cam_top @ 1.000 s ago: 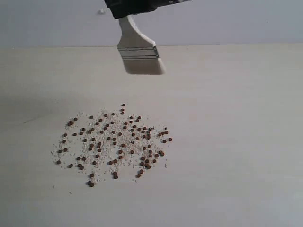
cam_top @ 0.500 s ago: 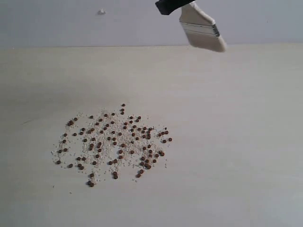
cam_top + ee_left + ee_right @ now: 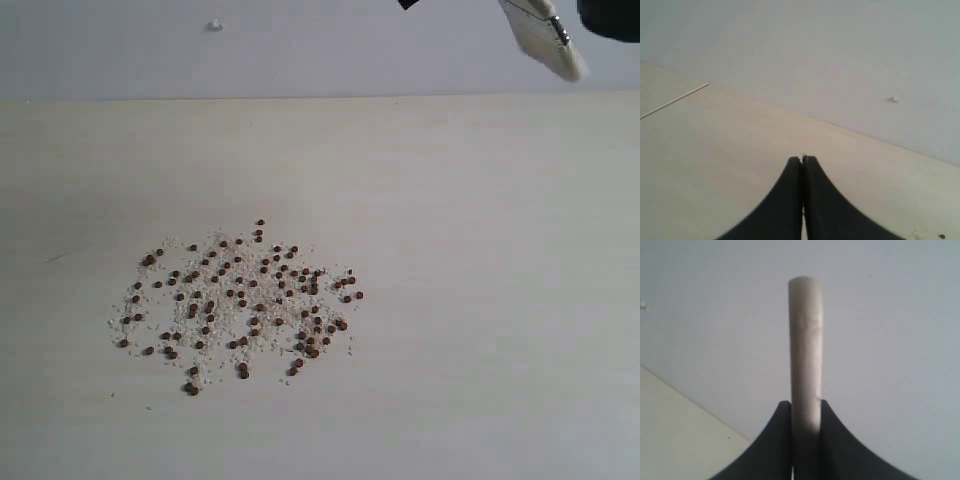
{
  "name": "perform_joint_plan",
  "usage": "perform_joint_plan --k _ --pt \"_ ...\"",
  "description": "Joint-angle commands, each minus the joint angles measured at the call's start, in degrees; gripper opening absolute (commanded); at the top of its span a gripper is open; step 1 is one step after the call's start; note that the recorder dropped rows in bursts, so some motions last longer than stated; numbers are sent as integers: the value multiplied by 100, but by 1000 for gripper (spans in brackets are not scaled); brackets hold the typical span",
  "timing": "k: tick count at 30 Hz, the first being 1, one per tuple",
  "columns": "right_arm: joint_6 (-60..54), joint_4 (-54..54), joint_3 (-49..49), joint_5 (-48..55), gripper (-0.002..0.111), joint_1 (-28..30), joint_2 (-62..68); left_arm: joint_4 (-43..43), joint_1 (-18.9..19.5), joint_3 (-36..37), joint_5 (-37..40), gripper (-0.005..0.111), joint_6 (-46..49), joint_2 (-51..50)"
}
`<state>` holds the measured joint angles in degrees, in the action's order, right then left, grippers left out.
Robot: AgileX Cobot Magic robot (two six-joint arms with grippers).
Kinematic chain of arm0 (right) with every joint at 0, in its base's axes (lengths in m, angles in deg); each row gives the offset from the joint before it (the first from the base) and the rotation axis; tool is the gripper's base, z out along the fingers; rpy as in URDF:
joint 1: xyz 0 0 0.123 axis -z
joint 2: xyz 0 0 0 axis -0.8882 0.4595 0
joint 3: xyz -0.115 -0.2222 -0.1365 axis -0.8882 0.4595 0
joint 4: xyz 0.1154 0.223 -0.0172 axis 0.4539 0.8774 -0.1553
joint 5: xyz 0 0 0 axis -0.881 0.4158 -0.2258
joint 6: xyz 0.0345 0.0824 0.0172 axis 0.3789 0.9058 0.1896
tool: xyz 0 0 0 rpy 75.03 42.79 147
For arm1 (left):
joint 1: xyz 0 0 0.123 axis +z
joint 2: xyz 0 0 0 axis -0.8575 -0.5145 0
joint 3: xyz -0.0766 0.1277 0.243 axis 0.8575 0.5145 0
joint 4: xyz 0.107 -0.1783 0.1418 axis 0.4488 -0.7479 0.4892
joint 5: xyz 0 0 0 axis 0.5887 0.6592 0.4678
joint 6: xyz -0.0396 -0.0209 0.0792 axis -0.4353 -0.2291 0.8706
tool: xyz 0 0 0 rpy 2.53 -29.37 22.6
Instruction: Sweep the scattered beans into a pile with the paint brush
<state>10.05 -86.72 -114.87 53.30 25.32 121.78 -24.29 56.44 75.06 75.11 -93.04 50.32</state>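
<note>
The beans [image 3: 240, 300] lay spread in a loose oval patch on the pale worktop [image 3: 480, 300], mixed with off-white crumbs [image 3: 222, 318]. A few beans sat apart at the patch's far edge and a few more at its near edge.

The paint brush [image 3: 548, 35] hung in the air well beyond the beans and off to their right, in front of the grey wall [image 3: 300, 50]. It was tilted, with the bristles pointing down and away from the beans, clear of the worktop. Only the ferrule and bristles showed in the exterior view.

The right tool [image 3: 805, 407] had its two dark jaws closed tight on the brush. In the right wrist view the brush handle stood up between them, with its rounded end reaching up past the tips.

The left tool [image 3: 802, 160] had its jaws pressed together with nothing between them. It sat over bare worktop, and a dark speck that may have been a bean showed at the corner of its view.
</note>
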Motion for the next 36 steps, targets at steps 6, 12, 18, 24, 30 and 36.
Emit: perform_joint_plan --k 6,12,18,24,30,36 --pt "612 -1 11 1049 0 -473 -64 -25 -37 -5 29 0 -194 40" --pt "520 48 24 404 0 -473 -64 -25 -37 -5 29 0 -194 40" --pt "531 291 24 -258 0 -473 -64 -25 -37 -5 29 0 -194 40" --pt "-202 1039 24 -646 0 -440 -64 -25 -37 -5 29 0 -194 40" --pt "-6188 5348 34 -2535 0 -49 62 -25 -37 -5 29 0 -194 40" --pt "-8775 8901 80 -2598 0 542 294 -25 -37 -5 29 0 -194 40"
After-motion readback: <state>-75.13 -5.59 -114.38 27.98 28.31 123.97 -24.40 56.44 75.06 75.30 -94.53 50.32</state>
